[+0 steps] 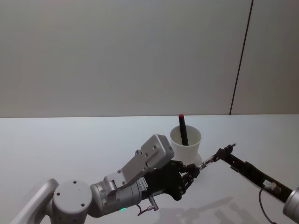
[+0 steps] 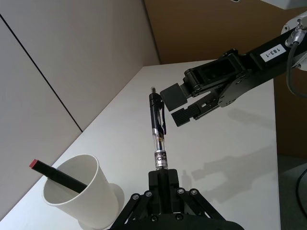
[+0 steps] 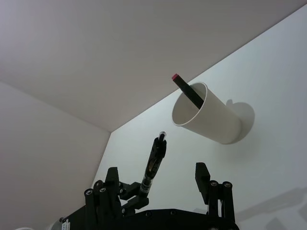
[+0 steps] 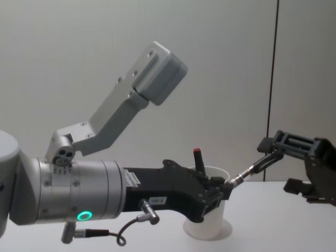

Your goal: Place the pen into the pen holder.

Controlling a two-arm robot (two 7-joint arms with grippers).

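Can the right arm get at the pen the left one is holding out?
Probably yes. The left tool grips the pen by one end, leaving the clip end free. The right tool is open right beside that end, with nothing between them.

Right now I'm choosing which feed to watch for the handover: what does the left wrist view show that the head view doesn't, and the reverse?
Left wrist view alone: the clear-barrelled black click pen's clip and printed label, and the right claw's open pads beside its tip. Head view alone: the left arm's grey wrist housing. Both: the wall seam, the left claw gripping the pen, and the white paper cup holding a black red-tipped stick.
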